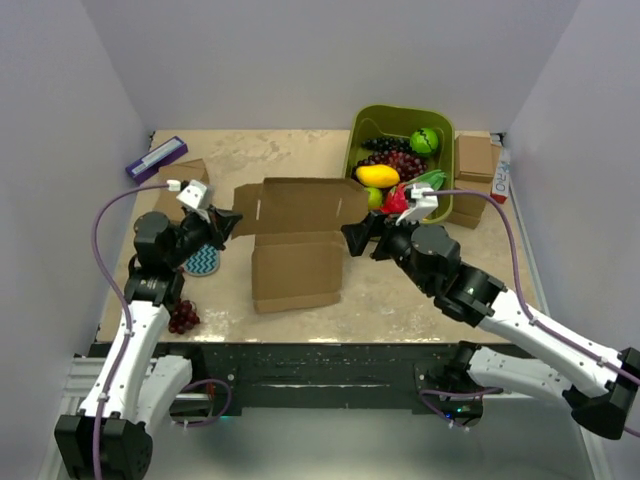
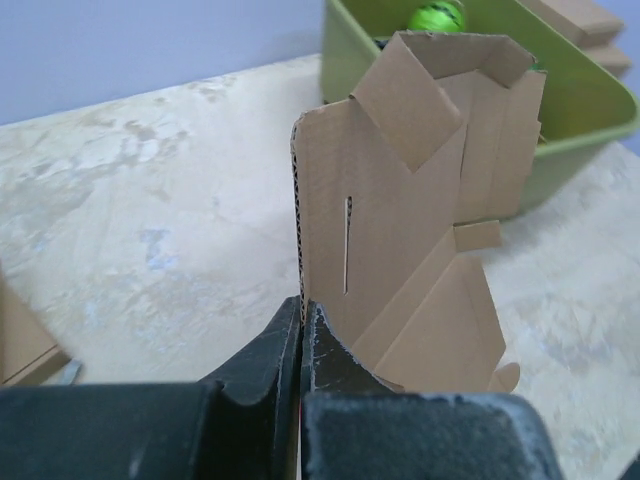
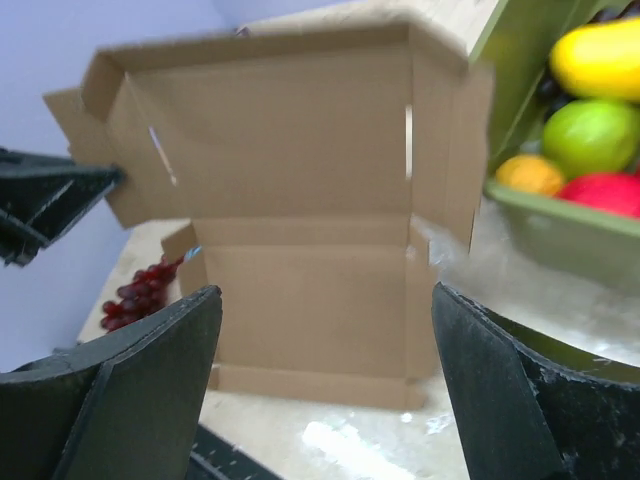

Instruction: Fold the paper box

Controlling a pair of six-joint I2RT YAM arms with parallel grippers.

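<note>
Cardboard paper box (image 1: 297, 268) pinched in L fingers (image 2: 266, 362).

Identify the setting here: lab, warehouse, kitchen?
Likely a lab robot cell: plain walls enclosing a table, two arms bolted at its edge, staged props like a green bin of fruit and a paper box.

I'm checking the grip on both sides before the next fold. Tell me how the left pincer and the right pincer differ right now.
The left pincer is shut on the left flap edge of the paper box; the right pincer stands open, gripping nothing. The left pincer is at the box's left side, the right pincer at its right, near the green bin. Both are black and face the box.
</note>
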